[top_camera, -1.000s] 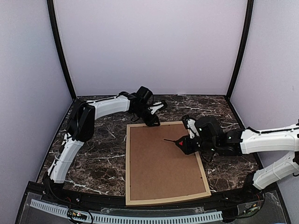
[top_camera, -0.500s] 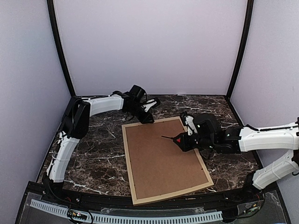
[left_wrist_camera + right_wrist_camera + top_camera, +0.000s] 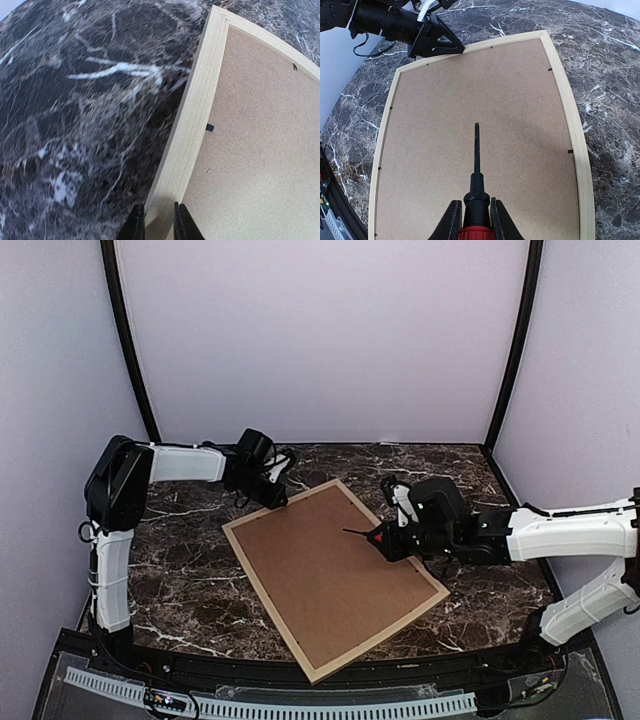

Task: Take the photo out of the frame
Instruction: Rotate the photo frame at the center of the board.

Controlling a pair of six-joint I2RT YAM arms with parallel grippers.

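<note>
Nearest the arm bases lies one corner of the large rectangular frame [image 3: 192, 125] of thin, light natural wood moulding. It sits flat and back-up on the dark, white-veined marble table [image 3: 190, 580], turned so that it lies on a diagonal. A plain brown fibreboard backing board [image 3: 320, 575] fills it from rail to rail. The photo is hidden beneath that board, inside the frame.

The right gripper [image 3: 475, 206] reaches in from the right. Its two fingers are clamped on the black collar of a screwdriver [image 3: 476, 170] with a red handle and a slim black shaft. The shaft points straight ahead of the fingers over the middle of the backing board. Whether its tip touches the board cannot be told. To the right of the shaft runs one long rail of the frame, with small dark tabs [image 3: 570, 151] spaced along its inner edge.

Beyond the screwdriver's tip, at the frame's far edge, is the left gripper [image 3: 157, 221]. Its fingers are pinched on the moulding near the middle of that edge, one finger on the outer side over the marble and the other on the inner side by the board. Another tab sits on the rail ahead of those fingers.

Behind both arms stand pale lilac walls [image 3: 320, 340].
</note>
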